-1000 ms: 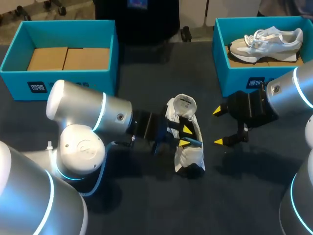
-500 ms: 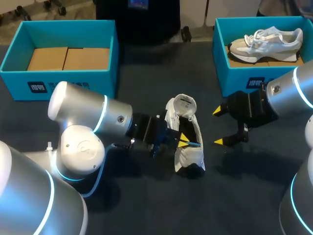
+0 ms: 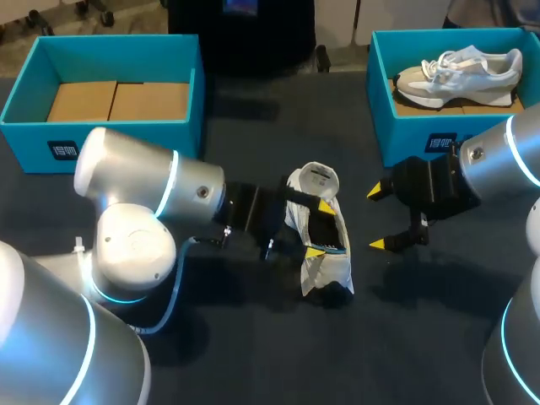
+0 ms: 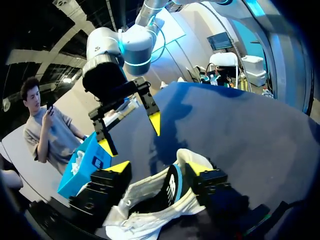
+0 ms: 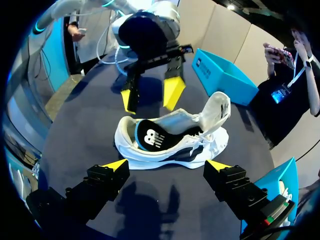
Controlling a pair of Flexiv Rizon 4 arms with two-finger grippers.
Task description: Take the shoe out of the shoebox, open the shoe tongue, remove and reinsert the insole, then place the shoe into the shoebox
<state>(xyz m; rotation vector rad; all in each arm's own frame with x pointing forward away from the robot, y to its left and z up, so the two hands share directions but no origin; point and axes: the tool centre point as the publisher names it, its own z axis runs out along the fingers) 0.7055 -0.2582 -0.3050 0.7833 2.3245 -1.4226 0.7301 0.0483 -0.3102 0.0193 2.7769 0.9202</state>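
The white shoe (image 3: 326,268) lies on the dark table (image 3: 253,354) just right of the frame's centre in the head view, out of both boxes, heel toward the bottom of the frame and tongue (image 3: 314,177) pulled open toward the top. A black insole (image 5: 150,137) shows in its opening. The left gripper (image 3: 320,228) comes in from the left and sits at the shoe's opening with its jaws spread, one yellow tip at each side of the opening. In the left wrist view the shoe's heel end lies between the fingers (image 4: 116,169), but whether they touch it cannot be told. The right gripper (image 3: 377,218) hangs just right of the shoe, apart from it, jaws spread wide and holding nothing. From the right wrist view the shoe lies ahead of its fingers. A blue box (image 3: 118,139) stands at the upper left. A second box (image 3: 413,139) at the upper right holds another shoe (image 3: 460,72).
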